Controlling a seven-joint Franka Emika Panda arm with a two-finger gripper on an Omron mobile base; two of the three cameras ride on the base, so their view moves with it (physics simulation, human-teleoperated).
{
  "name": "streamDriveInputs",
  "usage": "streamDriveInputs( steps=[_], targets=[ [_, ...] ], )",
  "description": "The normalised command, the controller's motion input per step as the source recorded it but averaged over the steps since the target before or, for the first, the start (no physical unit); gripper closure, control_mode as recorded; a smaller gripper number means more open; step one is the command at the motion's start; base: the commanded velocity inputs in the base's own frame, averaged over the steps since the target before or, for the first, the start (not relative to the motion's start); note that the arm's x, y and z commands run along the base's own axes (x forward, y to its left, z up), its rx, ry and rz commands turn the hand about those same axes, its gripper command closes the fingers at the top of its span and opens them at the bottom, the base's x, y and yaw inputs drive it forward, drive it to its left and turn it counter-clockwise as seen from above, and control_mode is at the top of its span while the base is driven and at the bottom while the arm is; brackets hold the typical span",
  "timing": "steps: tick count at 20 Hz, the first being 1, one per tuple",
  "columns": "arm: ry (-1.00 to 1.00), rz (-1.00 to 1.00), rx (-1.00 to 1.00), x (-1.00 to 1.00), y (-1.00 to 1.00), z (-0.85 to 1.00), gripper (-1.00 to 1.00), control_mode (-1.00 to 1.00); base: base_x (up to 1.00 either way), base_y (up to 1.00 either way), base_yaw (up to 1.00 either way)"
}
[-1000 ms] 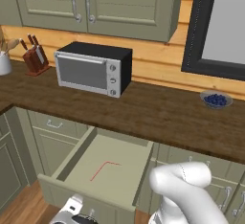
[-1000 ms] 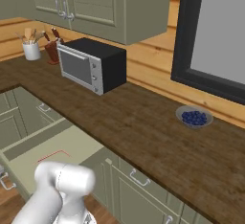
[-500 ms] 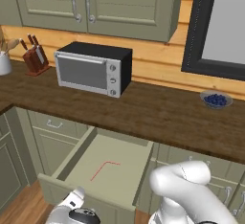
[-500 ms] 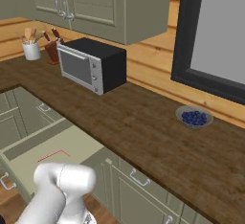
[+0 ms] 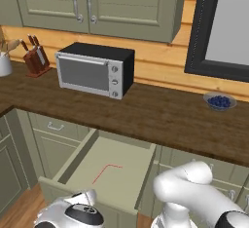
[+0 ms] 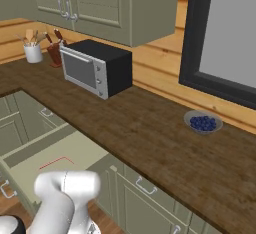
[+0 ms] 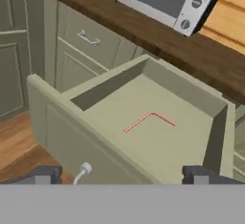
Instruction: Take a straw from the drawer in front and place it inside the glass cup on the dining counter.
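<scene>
The drawer stands pulled open in front of me, sage-green with a pale beige floor, also seen as the drawer and the drawer. On its floor lies the straw, thin and red with a short bent end; the straw and the straw rest loose and flat. My gripper is open, fingertips wide apart, just outside and above the drawer front near its silver handle. Nothing is between the fingers. My wrist sits low before the drawer. The glass cup and dining counter are out of view.
A toaster oven stands on the dark wood worktop, with a knife block and utensil holder to its left and a bowl of blueberries to the right. Closed cabinet fronts flank the drawer.
My wrist has come up slightly into the bottom of the left base view and the elbow has shifted a little. Drawer and straw have not moved.
</scene>
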Motion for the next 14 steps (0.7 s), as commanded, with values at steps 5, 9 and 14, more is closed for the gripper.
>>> streamDriveInputs(
  steps=[5,9,14],
  targets=[
    [0.47,-0.45,0.35,0.00,-0.55,1.00,-1.00,-1.00,0.00,0.00,0.00],
    [0.23,-0.22,0.26,0.03,-0.69,0.86,-1.00,-1.00,0.00,0.00,0.00],
    [0.00,-0.07,0.31,0.03,-0.99,0.48,-1.00,-1.00,0.00,0.00,0.00]
  ],
)
